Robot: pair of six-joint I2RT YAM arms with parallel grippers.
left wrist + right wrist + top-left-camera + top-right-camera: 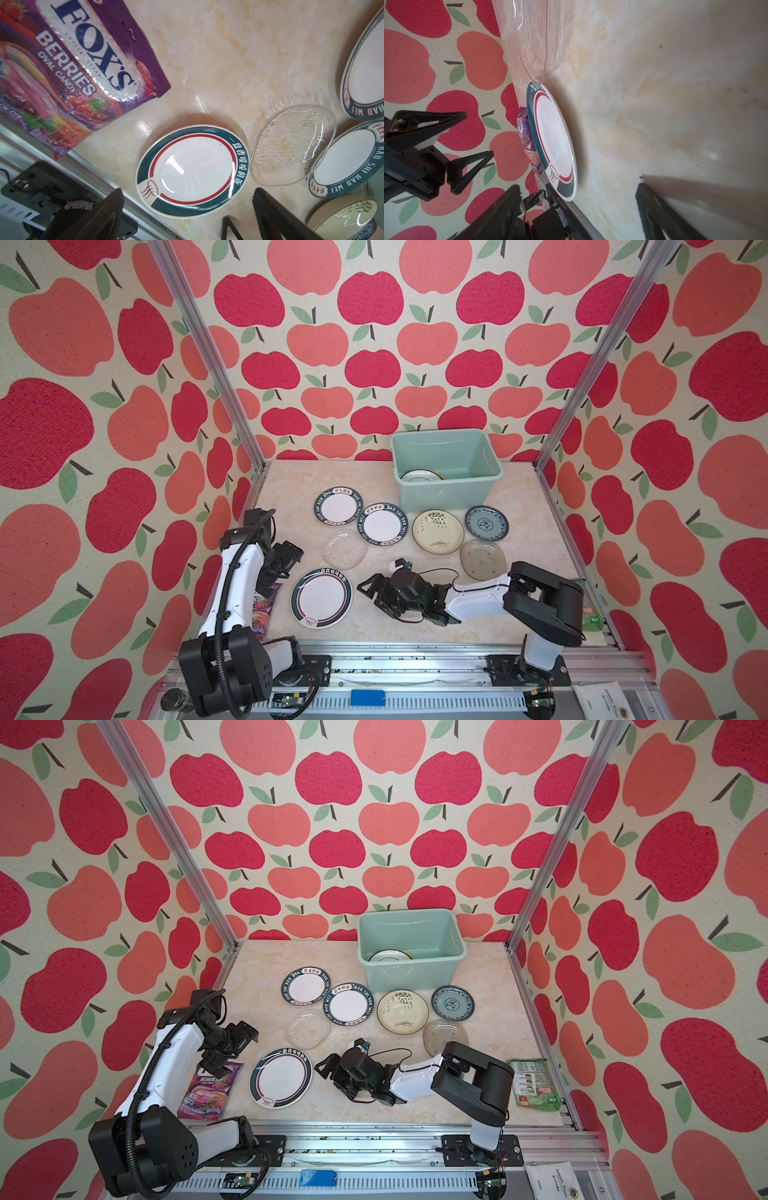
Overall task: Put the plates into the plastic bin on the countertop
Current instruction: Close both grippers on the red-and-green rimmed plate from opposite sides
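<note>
With right fingers (496, 214) and left fingers (104, 214) wide apart and empty, slide low under the lower-centre plate (321, 597) before closing.

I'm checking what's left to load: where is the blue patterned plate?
In both top views the blue patterned plate lies right of centre, beside the cream floral plate, just in front of the plastic bin.

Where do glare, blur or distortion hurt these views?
Left wrist view: sharp, with white glare streaking the emblem plate and the candy packet. Right wrist view: the countertop goes soft close to the camera, and the clear glass plate is smeared. Both top views: evenly lit; the wide lens splays the aluminium rails.
</note>
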